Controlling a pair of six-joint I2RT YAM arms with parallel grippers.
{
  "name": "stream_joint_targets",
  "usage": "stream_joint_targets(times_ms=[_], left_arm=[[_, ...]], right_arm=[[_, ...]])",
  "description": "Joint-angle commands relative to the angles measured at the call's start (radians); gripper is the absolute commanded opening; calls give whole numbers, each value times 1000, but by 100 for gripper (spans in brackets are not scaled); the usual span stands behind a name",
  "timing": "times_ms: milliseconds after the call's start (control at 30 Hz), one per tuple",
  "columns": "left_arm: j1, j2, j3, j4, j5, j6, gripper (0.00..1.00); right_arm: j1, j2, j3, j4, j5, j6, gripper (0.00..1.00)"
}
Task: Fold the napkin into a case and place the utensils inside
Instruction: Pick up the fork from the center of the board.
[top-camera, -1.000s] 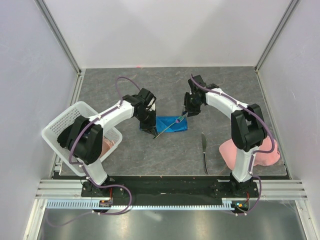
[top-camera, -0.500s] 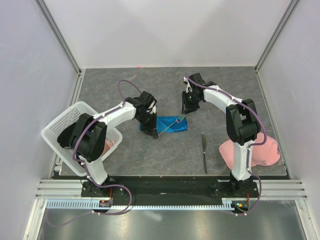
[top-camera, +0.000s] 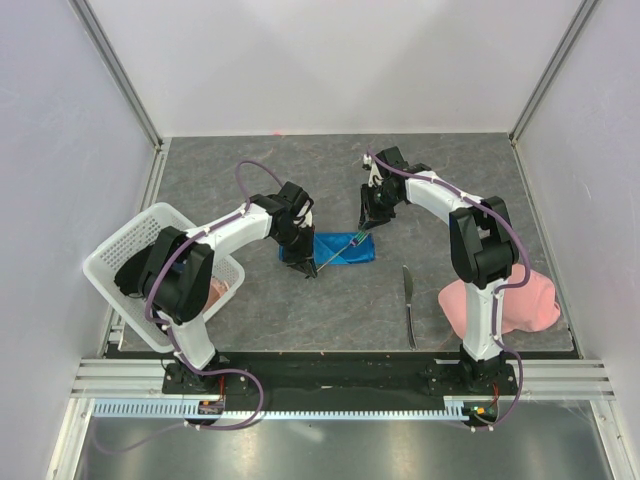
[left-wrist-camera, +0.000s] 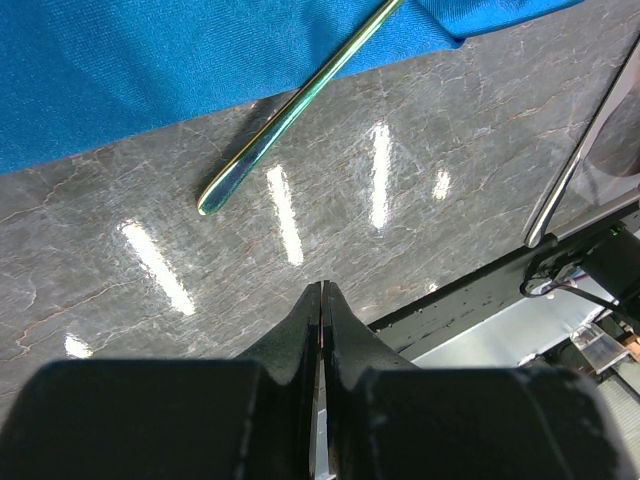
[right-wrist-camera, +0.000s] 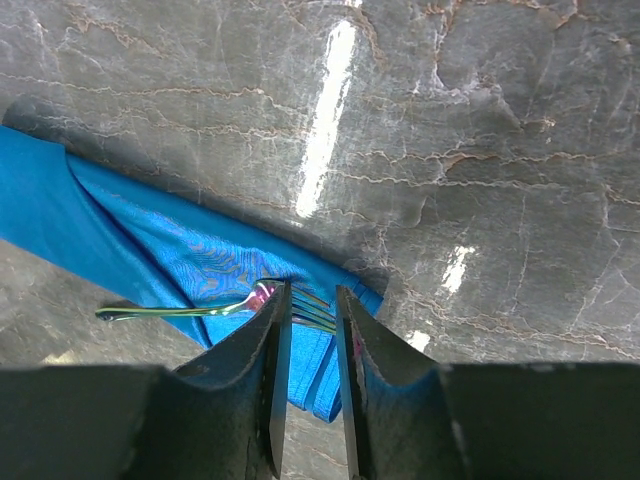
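The blue napkin (top-camera: 345, 249) lies folded into a short flat strip at mid-table, and also shows in the left wrist view (left-wrist-camera: 150, 70) and the right wrist view (right-wrist-camera: 130, 250). The fork (top-camera: 338, 254) lies slantwise across it. Its tines (right-wrist-camera: 318, 312) rest on the strip's right end and its handle (left-wrist-camera: 290, 110) sticks out over the near-left edge. The knife (top-camera: 408, 300) lies bare on the table to the right, and its handle shows in the left wrist view (left-wrist-camera: 580, 150). My left gripper (top-camera: 300, 265) (left-wrist-camera: 321, 290) is shut and empty beside the handle tip. My right gripper (top-camera: 370, 222) (right-wrist-camera: 313, 295) hovers over the tines, jaws slightly apart, holding nothing.
A white mesh basket (top-camera: 120, 250) with a pink cloth inside stands at the left edge. Another pale pink cloth (top-camera: 520, 310) lies bunched at the right by the right arm's base. Grey walls close in the back and both sides.
My right gripper has sunk slightly over the fork's head and turned a little. The fork stays on the blue strip. My left gripper has shifted slightly.
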Motion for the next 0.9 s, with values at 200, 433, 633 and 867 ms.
stream_joint_targets(times_ms=[200, 433, 633, 867], left_arm=[[11, -10, -1, 21, 22, 39, 7], [18, -19, -11, 19, 23, 36, 7], [57, -23, 11, 19, 29, 30, 7], [136, -7, 55, 19, 65, 28, 7]], right_arm=[[-2, 19, -6, 20, -21, -32, 33], [-4, 20, -14, 28, -38, -38, 21], [-6, -12, 12, 14, -26, -24, 4], [-6, -59, 53, -56, -46, -26, 0]])
